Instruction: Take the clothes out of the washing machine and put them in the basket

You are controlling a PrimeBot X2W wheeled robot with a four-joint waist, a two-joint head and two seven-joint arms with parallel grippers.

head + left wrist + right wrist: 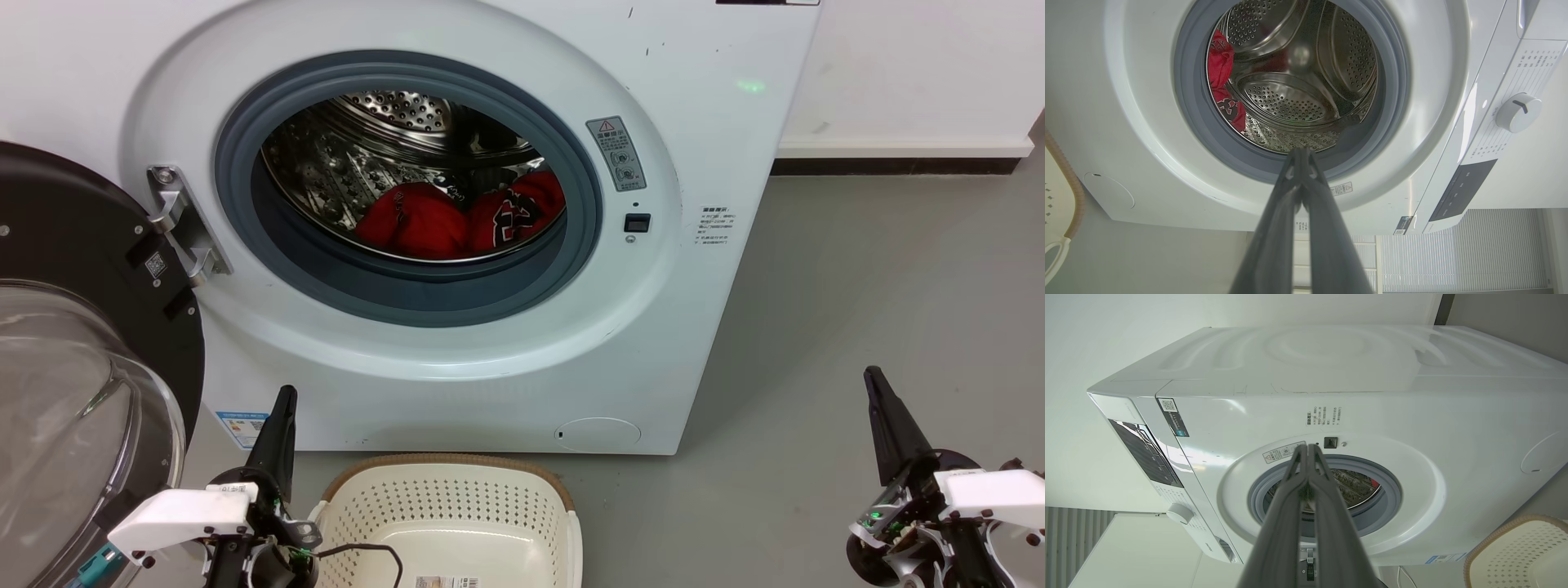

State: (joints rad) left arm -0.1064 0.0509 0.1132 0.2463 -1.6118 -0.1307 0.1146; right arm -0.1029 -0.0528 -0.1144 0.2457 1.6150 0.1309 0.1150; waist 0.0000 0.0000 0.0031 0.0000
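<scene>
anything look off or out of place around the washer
Nothing spilled or broken. The washing machine stands open, clothes in its drum, the basket upright below. Only oddities: small dark specks on the machine's upper front and a thin black cable looping over the basket's inside.

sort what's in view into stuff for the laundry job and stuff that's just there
For the job:
clothes, in the drum
washing machine, door open
basket, in front of it
left gripper and right gripper, both shut

Just there:
warning sticker
dial
skirting board
</scene>
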